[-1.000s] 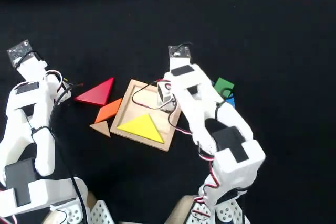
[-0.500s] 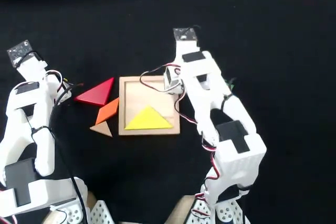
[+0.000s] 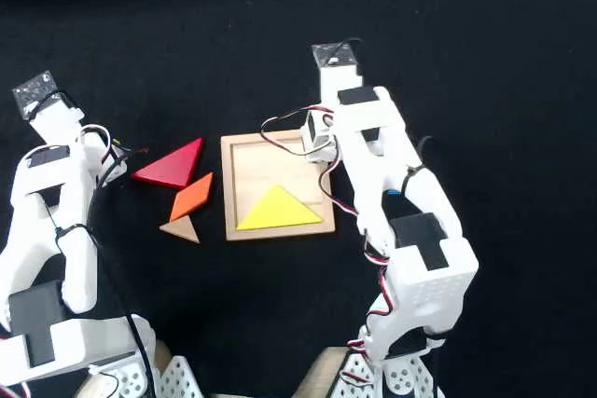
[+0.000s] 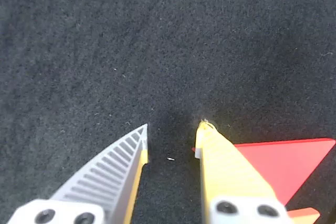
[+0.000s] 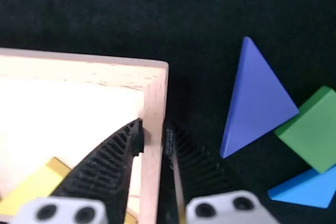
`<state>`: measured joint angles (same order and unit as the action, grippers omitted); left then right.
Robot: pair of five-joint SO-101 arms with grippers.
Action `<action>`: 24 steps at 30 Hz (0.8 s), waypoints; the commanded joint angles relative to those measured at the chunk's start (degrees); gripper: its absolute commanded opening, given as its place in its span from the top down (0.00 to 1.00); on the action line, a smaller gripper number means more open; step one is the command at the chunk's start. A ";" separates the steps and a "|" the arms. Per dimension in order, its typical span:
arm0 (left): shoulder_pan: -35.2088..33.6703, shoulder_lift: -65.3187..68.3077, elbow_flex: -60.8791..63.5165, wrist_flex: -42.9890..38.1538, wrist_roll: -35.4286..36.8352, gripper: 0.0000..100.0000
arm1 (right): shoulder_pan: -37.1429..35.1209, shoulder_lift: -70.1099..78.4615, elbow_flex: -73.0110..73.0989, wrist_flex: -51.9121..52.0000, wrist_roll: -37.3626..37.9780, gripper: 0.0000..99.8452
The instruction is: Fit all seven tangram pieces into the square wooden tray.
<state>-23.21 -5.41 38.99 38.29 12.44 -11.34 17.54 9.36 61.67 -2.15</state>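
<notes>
At the middle of the black cloth (image 3: 485,62) the square wooden tray (image 3: 229,189) now lies square to the table's edges; a second ago it sat turned like a diamond and closer to the loose pieces at its left, so the right arm has swung it round and drawn it toward its own side. The yellow triangle (image 3: 277,209) has ridden along inside it, the one piece seated so far. The right gripper (image 5: 153,127) pinches the tray's wall (image 5: 155,90), one black finger inside and one outside. By my reading the tray is merely being straightened for easier fitting, and six pieces wait.

The left gripper (image 4: 172,134) has not moved; its fingers stand spread over bare cloth just beside the tip of the red triangle (image 4: 278,163), and whether one finger touches that tip I cannot tell. The orange parallelogram (image 3: 192,196) and the small tan triangle (image 3: 180,227) lie near the tray's left wall, apart from it.

From above, the right arm hides the pieces on its far side – the wrist view shows them: a dark blue triangle (image 5: 254,98), a green square (image 5: 312,129) touching it, and a light blue piece (image 5: 310,188) cut off at the edge, its shape unclear.
</notes>
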 commanded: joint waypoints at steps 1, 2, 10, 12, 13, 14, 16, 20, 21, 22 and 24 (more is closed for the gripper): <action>0.92 -0.79 -0.40 -0.97 0.09 0.84 | 0.79 -0.31 -3.65 0.18 1.05 0.99; 0.92 -0.79 -0.40 -0.97 0.09 0.84 | 0.79 -0.31 -3.65 0.18 0.97 0.99; 1.10 -0.79 -0.57 -0.97 -2.11 0.84 | 0.88 -0.31 -3.47 2.20 -3.78 0.86; 1.71 -0.79 -0.84 -0.88 -1.93 0.84 | 0.35 -0.31 -3.38 2.46 -2.55 0.80; 2.59 -0.79 -0.84 -0.88 -2.11 0.84 | -0.18 -0.31 -3.38 2.55 -1.85 0.78; 3.65 -0.88 -0.92 -0.70 -2.37 0.84 | -0.53 -0.48 -3.38 2.64 -1.41 0.76; 5.93 -1.67 -1.01 -0.79 -4.13 0.84 | -0.79 -0.84 -3.65 3.52 -1.23 0.77; 9.63 -5.80 -3.38 -0.79 -21.80 0.84 | 1.93 -2.95 -5.41 7.03 -0.62 0.81; 10.68 -6.59 -3.74 -0.88 -25.76 0.84 | 3.16 -3.74 -5.05 7.03 0.18 0.81; 11.82 -6.77 -3.82 -0.97 -29.19 0.84 | 4.31 -4.26 -4.62 6.86 0.88 0.81; 13.85 -6.77 -5.41 -0.35 -34.99 0.84 | 6.24 -4.62 -3.38 5.89 1.85 0.81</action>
<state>-12.66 -9.54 38.02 38.29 -13.14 -7.91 16.92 7.16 67.91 -1.89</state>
